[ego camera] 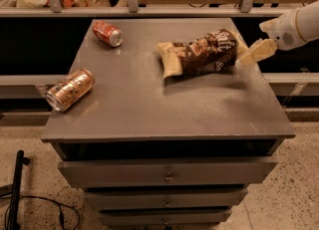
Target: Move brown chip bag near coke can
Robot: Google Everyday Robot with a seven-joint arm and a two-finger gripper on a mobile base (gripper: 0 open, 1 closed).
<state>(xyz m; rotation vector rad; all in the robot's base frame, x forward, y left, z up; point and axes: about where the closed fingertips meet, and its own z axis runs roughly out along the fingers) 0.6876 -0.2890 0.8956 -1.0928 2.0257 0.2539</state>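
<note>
- Grey table [164,114] with drawers carries everything.
- At right rear lies brown chip bag [202,52], well apart from coke can [107,33] at left rear.
- At the bag's right end, hand [250,55]; apart or clamped, cannot tell.

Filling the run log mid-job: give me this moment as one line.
tool at right end of brown chip bag | bag apart from coke can, which lies far left | contact unclear

The gripper [249,56] hangs over the table's [164,117] right edge, at the nearest end of the bag [199,52]; contact is unclear. Well beyond the bag's other end, the coke can [107,33] lies on its side. Farthest from the gripper, a copper can [70,89] overhangs the opposite edge.
</note>
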